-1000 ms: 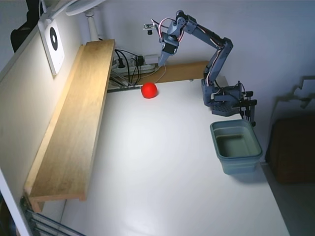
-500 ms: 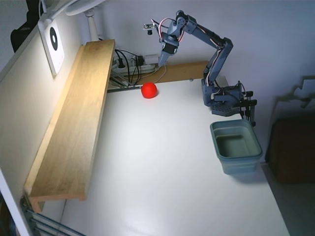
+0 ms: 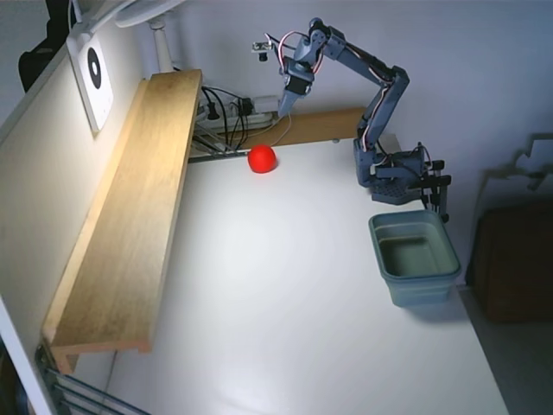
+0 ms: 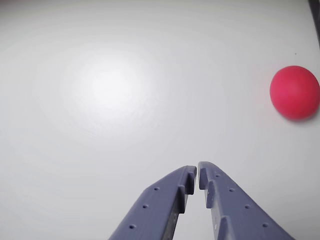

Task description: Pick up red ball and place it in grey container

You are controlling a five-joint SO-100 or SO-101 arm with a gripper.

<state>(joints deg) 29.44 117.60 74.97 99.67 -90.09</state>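
Hovering above the far end of the white worktop (image 3: pixel 285 285), the gripper (image 3: pixel 283 109) points its tip downward with the jaws pressed together and holding nothing (the wrist view shows only a hairline slit between the two tips). The red ball (image 3: pixel 262 159) rests on the worktop just below and slightly left of the tip in the fixed view; in the wrist view it sits at the right edge, well off the line of the jaws, so the coming move seems to turn on swinging toward it and spreading the jaws first. The arm is stretched out from its base, elbow raised, wrist bent down. The grey container (image 3: pixel 415 257) stands empty beside the base, well apart from the ball.
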